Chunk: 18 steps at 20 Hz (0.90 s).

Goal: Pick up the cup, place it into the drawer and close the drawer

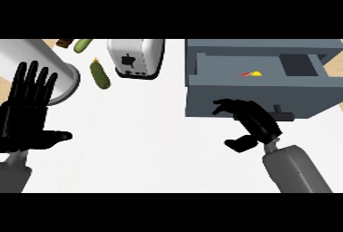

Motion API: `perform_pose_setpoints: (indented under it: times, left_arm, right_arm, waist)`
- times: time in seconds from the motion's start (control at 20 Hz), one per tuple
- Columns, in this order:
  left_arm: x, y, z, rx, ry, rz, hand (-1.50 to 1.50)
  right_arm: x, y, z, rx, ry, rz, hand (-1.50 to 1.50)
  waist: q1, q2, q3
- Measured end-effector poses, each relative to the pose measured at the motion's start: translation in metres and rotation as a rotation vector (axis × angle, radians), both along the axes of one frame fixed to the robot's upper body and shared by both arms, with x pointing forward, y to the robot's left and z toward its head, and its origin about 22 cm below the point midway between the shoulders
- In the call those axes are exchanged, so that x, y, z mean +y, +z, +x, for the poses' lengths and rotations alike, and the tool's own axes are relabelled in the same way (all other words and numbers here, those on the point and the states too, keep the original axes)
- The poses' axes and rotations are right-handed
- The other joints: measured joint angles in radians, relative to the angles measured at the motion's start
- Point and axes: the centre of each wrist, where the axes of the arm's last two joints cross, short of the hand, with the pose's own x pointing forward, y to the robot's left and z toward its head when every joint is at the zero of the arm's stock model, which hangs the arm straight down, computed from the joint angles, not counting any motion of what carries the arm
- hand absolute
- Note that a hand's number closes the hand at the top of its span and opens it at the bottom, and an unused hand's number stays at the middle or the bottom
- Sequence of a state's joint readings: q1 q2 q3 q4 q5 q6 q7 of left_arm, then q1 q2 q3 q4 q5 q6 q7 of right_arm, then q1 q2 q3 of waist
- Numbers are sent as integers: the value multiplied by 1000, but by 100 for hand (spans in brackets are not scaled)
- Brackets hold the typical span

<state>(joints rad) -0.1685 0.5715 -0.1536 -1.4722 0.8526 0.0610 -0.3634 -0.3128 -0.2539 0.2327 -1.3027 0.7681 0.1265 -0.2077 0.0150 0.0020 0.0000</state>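
Counter (pixel 147 136), white and broad, fills most of the head view. Toward its upper right stands a grey drawer unit (pixel 258 102), its drawer (pixel 261 68) pulled open so the inside shows from above. A small red and yellow thing (pixel 252 73) lies in the drawer; whether it is the cup cannot be told, and no cup shows elsewhere on the counter. A dark handle (pixel 281 113) sticks out from the drawer front. At the upper left lies a large pale cylinder (pixel 40 68), partly hidden behind the left hand (pixel 26 122), which rests near the left edge with fingers straight, spread and pointing up, thumb out to the side. The right hand (pixel 251 122) hangs in front of the drawer front, over the left part of the handle, its fingers curled downward and holding nothing. A silver toaster (pixel 136 58) stands at top centre. A green cucumber (pixel 100 74) lies left of the toaster, and a second green vegetable (pixel 83 45) sits near the top edge.
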Motion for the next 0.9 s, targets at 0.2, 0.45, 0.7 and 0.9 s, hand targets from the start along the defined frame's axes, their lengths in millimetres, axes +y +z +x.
perform_pose_setpoints:
  times: [0.2,0.45,0.7,0.9]
  left_arm:
    - [7,-7,-8,1,-7,-7,-150]
    - [24,-10,-13,-3,-13,-11,-150]
    - [32,-10,-13,-10,-21,-13,-150]
    - [32,-8,-15,-14,-34,-19,-150]
  right_arm:
    - [2,-20,19,29,-5,-24,-150]
    - [-2,-29,51,31,-14,-13,-150]
    - [-13,-26,79,58,-2,25,-150]
    - [-26,-17,95,65,24,58,-150]
  waist:
    - [-1,0,0]
    - [3,-1,-2]
    - [12,-1,-2]
    - [21,-6,-4]
